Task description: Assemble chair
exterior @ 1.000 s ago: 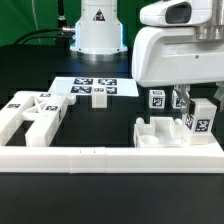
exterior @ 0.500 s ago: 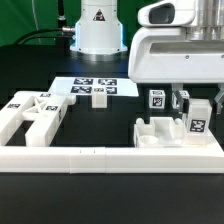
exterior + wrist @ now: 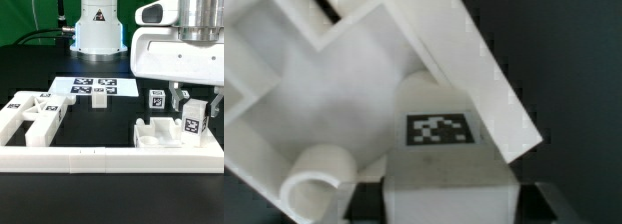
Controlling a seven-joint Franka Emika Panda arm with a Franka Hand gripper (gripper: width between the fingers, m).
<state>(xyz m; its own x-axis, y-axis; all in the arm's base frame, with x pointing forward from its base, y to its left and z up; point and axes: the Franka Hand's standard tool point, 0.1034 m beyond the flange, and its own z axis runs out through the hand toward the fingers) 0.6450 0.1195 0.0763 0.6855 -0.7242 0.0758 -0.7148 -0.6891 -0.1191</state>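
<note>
Bright, even light is seen throughout; the white chair pieces [image 3: 160, 135] are nearly washed out against the dark table [image 3: 40, 195]. Only soft shadows are cast. The wrist view is blurred, most around the near post [image 3: 438, 195].

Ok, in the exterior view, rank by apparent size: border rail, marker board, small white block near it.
1. border rail
2. marker board
3. small white block
The rail sits nearest the camera, yet the order is clear.
</note>
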